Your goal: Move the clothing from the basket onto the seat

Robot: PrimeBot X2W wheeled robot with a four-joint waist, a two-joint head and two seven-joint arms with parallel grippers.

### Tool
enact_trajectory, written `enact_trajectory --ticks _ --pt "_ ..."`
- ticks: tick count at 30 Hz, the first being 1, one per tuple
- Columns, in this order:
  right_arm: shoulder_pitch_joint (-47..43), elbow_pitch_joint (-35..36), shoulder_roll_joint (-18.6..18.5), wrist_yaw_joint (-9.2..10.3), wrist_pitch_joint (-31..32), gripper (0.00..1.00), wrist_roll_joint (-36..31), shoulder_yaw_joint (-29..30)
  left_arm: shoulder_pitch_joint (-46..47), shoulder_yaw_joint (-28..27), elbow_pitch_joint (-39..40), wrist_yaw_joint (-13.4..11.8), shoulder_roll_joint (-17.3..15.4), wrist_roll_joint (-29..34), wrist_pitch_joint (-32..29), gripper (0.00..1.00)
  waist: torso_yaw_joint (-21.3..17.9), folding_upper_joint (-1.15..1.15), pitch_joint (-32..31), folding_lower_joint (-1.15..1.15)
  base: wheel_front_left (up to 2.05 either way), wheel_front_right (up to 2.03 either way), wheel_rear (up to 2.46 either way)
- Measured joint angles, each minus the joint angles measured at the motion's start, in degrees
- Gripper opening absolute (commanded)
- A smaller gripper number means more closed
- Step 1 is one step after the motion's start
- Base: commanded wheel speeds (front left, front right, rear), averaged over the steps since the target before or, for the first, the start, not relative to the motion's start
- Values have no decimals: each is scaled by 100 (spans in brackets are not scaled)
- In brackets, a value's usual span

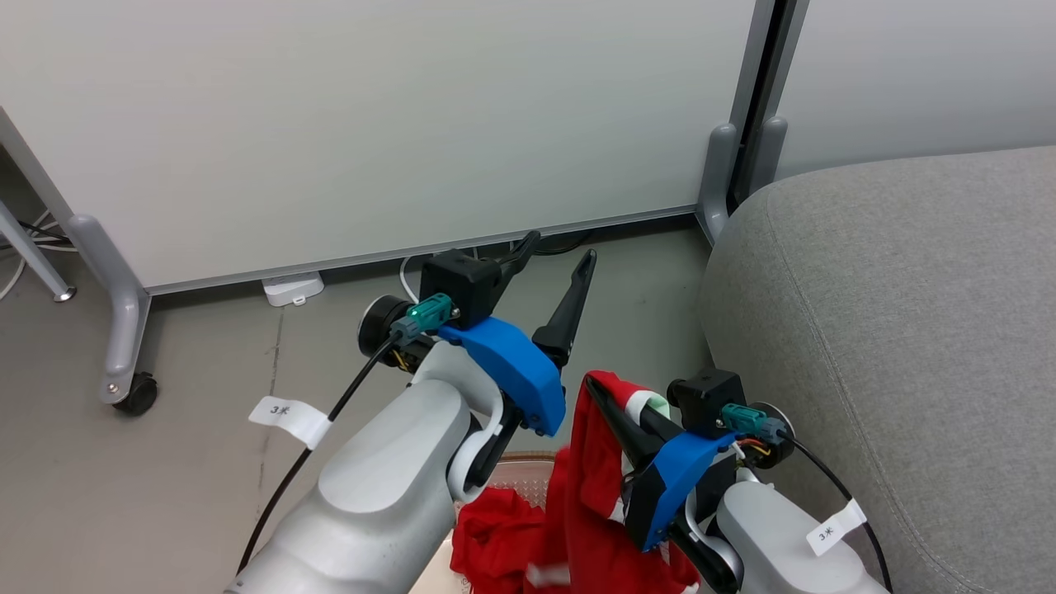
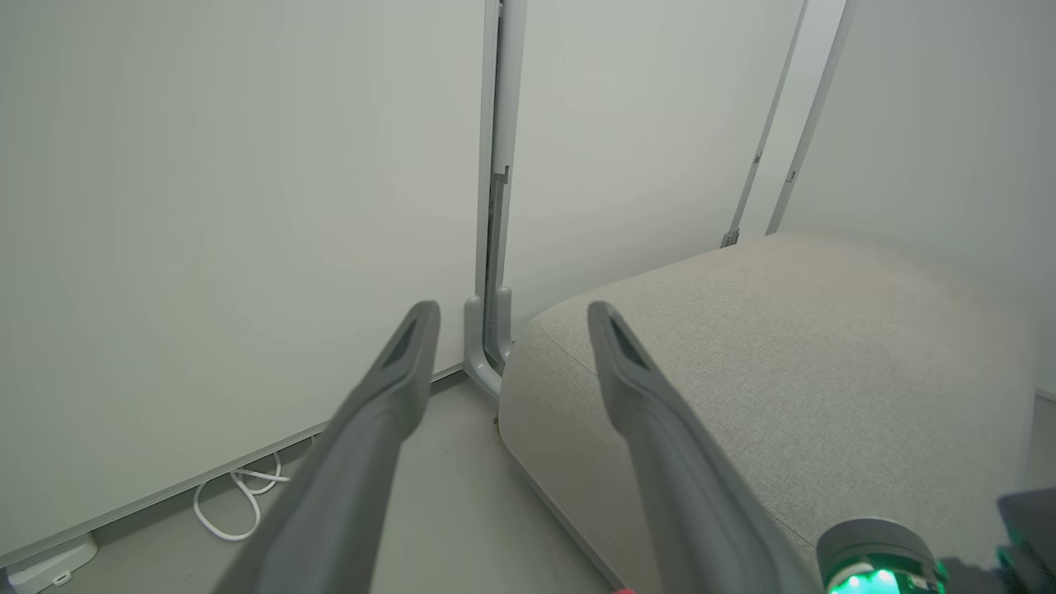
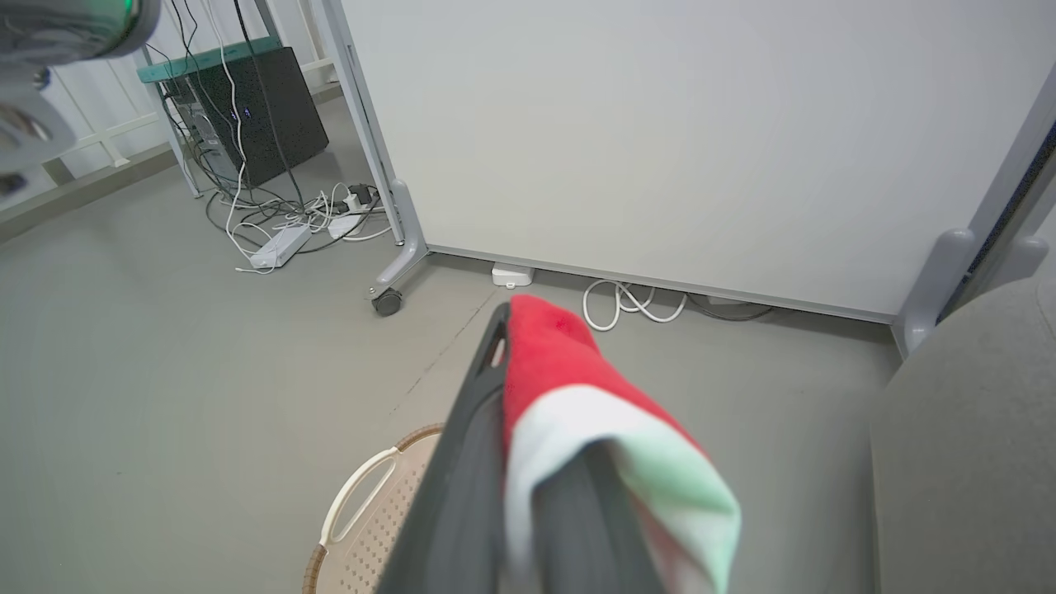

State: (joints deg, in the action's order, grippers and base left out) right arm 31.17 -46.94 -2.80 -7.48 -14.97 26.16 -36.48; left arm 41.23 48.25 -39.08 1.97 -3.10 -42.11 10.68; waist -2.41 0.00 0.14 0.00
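My right gripper (image 1: 592, 386) is shut on the clothing (image 1: 590, 487), a bright red garment with white trim that drapes over its fingers and hangs down. More red fabric (image 1: 493, 536) lies bunched below it, over the basket (image 1: 521, 469), of which a little perforated rim shows. In the right wrist view the clothing (image 3: 554, 355) wraps the right gripper (image 3: 507, 326), above the basket (image 3: 371, 511). My left gripper (image 1: 557, 256) stands open and empty, raised left of the seat (image 1: 891, 330). The left gripper (image 2: 511, 318) points at the seat's (image 2: 784, 346) rounded corner.
A pale partition panel (image 1: 371, 124) on grey wheeled feet (image 1: 124, 330) stands behind, with white cables (image 3: 631, 301) along its base. A dark cabinet with tangled cords (image 3: 256, 107) sits far left. Grey floor (image 1: 165, 478) lies open to the left of the basket.
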Motion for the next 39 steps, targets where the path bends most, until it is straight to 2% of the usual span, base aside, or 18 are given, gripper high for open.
enact_trajectory --ticks 5,12,19,24,30,39 --pt "1 14 0 0 0 0 -44 93 -68 -75 54 -25 -90 32 229 100 3 0 13 0 0 0 0" --pt "8 65 0 0 -2 0 -194 311 -611 -292 441 -49 -444 260 419 100 -12 0 66 0 0 0 0" --pt "41 213 -2 0 -5 0 -353 561 -1719 -1200 1695 -113 -715 1112 437 100 -29 0 166 0 0 0 0" --pt "28 282 -1 0 -5 0 -533 700 -2431 -1746 2259 54 -731 1649 437 100 -5 0 198 0 0 0 0" --pt "-5 380 -1 0 -5 0 -658 866 -3064 -2198 2544 268 -730 2199 437 100 8 0 206 0 0 0 0" --pt "-49 498 -1 0 -5 0 -749 985 -3726 -2782 2744 453 -670 2569 437 100 -43 0 211 0 0 0 0"
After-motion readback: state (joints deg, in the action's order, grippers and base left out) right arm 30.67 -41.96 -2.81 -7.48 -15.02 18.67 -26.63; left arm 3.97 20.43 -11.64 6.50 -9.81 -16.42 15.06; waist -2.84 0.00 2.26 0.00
